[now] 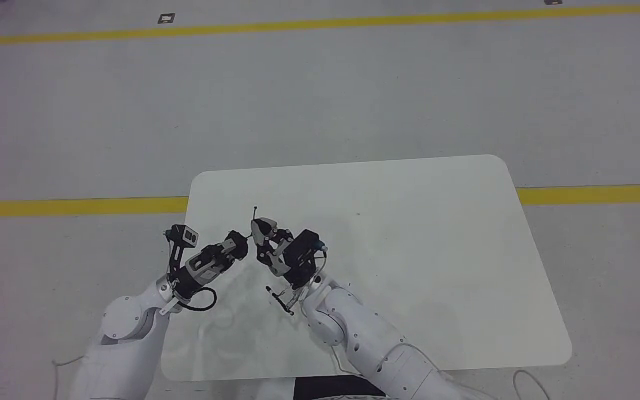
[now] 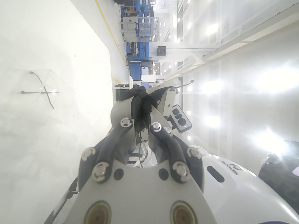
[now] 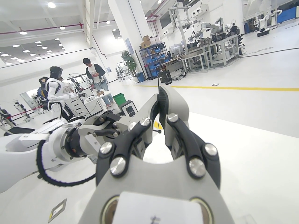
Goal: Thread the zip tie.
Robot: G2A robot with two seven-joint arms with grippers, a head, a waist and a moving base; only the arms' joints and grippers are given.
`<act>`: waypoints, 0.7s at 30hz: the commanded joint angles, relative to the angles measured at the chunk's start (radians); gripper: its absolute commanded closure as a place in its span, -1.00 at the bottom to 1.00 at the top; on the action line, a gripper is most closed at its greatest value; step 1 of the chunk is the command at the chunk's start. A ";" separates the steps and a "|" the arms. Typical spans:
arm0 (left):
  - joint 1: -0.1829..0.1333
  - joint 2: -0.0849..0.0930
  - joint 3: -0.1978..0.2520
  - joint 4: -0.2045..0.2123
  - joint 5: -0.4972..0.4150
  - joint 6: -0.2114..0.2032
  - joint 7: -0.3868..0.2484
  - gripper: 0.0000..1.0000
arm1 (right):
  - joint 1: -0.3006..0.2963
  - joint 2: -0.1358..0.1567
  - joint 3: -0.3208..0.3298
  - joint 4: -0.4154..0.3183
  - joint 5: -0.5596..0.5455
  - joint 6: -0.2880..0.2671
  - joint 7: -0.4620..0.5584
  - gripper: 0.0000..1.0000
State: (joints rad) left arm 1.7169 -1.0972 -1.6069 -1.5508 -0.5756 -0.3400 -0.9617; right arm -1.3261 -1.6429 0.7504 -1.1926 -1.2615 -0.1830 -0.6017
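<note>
Plainly, the zip tie (image 3: 158,80) stands upright, pinched between the pressed-together pads of the right gripper (image 3: 160,96). Its thin strip sticks out past the fingertips, and a short end hangs behind them. From above, the tie (image 1: 254,213) rises just beyond the right gripper (image 1: 262,232), which is held over the table (image 1: 450,250) nearly tip to tip with the left gripper (image 1: 238,244). The left gripper (image 2: 140,101) has its fingers closed together; whether they grip anything cannot be told. The left wrist view adds spare ties (image 2: 39,92) in clear plastic (image 2: 58,82) on the table, crossed over each other.
</note>
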 commanded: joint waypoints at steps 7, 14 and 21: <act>0.000 0.000 0.000 0.000 0.000 0.000 0.000 1.00 | 0.003 -0.002 -0.001 0.004 0.004 0.004 0.002 1.00; 0.000 0.000 0.000 0.000 0.000 0.000 0.000 1.00 | 0.004 -0.003 -0.003 0.009 0.007 0.007 0.002 1.00; 0.000 0.000 0.000 0.000 0.000 0.000 0.000 1.00 | 0.002 -0.003 -0.001 0.011 0.006 0.008 0.001 1.00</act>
State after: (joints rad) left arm 1.7169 -1.0972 -1.6069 -1.5508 -0.5756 -0.3400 -0.9617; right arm -1.3240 -1.6459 0.7491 -1.1820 -1.2555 -0.1746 -0.6013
